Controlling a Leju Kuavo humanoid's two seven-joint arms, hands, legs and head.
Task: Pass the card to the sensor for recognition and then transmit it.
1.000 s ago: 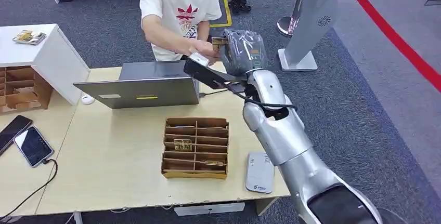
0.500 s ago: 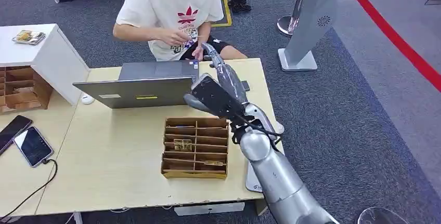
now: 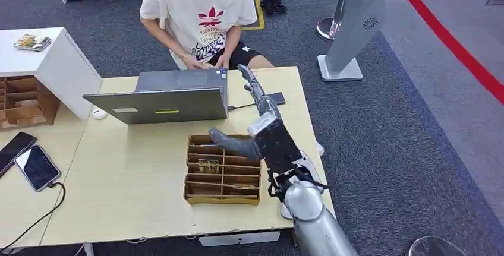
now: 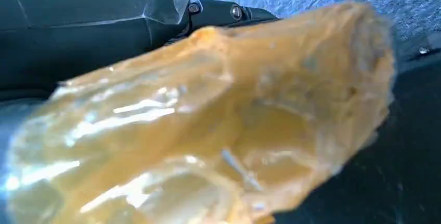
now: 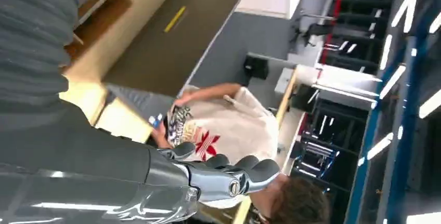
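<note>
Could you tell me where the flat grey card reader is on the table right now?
In the head view, the card reader lies at the table's near right corner, beside the cardboard organizer, partly behind the right arm.

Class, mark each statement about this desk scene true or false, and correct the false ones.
1. The right hand holds a card. False: it is empty, fingers stretched out and apart.
2. The laptop on the table is open, with a person's hands at its keyboard. True.
3. The cardboard organiser stands on the white side cabinet. False: it stands on the table, in front of the laptop.
4. A white card reader lies beside the organiser, near the table's edge. True.
5. Two phones lie on the table's left end. True.
</note>
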